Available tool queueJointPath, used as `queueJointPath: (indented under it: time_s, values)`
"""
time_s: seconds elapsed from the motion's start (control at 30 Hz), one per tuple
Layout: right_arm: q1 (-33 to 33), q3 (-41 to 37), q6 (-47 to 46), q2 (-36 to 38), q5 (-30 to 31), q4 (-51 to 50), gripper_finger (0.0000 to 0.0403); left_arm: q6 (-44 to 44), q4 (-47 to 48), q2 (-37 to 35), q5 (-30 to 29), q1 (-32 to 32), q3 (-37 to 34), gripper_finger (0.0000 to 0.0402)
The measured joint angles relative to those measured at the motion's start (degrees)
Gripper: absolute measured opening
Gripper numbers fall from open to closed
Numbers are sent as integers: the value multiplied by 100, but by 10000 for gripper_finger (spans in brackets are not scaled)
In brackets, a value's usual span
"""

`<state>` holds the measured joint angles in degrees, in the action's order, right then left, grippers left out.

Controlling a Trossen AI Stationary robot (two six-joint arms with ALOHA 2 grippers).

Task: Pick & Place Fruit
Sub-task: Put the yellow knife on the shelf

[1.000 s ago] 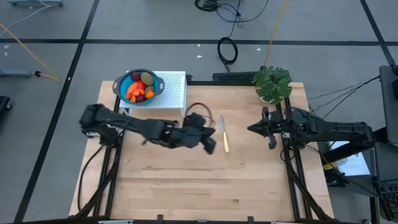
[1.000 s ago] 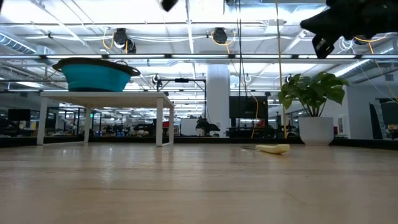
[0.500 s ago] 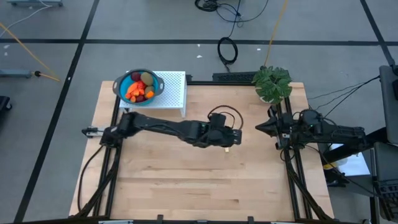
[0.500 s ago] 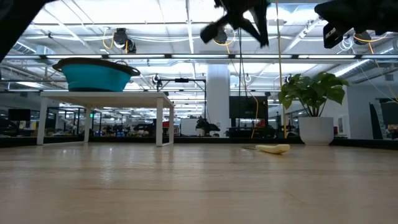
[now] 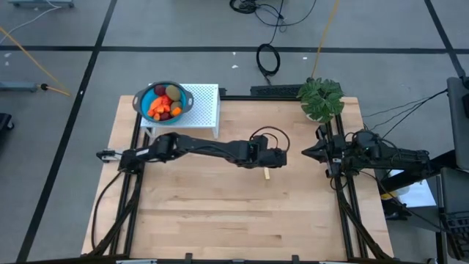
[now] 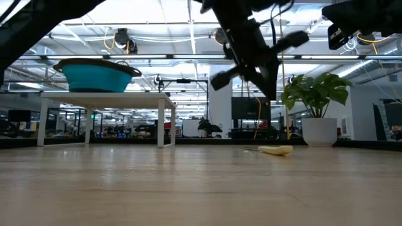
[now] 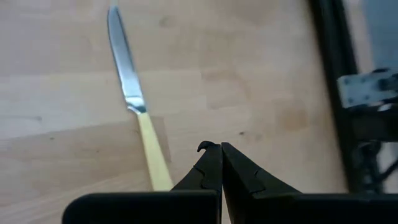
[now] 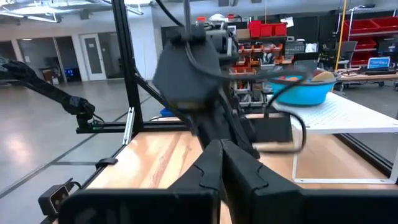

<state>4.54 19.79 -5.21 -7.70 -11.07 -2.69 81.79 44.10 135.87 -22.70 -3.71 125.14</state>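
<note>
Left gripper (image 5: 277, 157) hanging mid-frame over the knife (image 7: 138, 107), fingers pressed together, holding nothing. Right gripper (image 5: 306, 152) waiting at right, also pinched together. Fruit (image 5: 164, 103) sitting piled in the blue bowl (image 5: 143, 97) at upper left. Looking like no picking yet; probably needing to swing over to the bowl and spread the fingers.

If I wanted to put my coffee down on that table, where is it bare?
The near half of the wooden table is bare. The far side is crowded: white stand with blue fruit bowl, potted plant, yellow-handled knife under the left end effector.
</note>
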Motion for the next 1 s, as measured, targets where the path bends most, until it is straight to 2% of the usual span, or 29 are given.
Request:
queueJointPath:
  time_s: [0.23, 0.43, 0.53, 0.67, 0.8, 1.0]
  values:
    - [0, 0, 39, 0, 0, -64, 0, -17, -237, 244, 477, 96, -2, 0]
    - [0, 0, 39, 0, 2, -64, 0, -46, -236, 268, 510, 112, -2, 13]
    - [0, 0, 43, 0, 0, -63, 0, -65, -235, 268, 485, 112, -2, 47]
    - [0, 0, 131, 0, 2, -63, 0, -17, -215, 268, 456, 112, -2, 112]
    - [0, 0, 141, 0, 2, -63, 0, -395, -155, 268, 422, 112, -2, 167]
    - [0, 0, 141, 0, 2, -63, 0, -415, -178, 277, 438, 112, -260, 199]
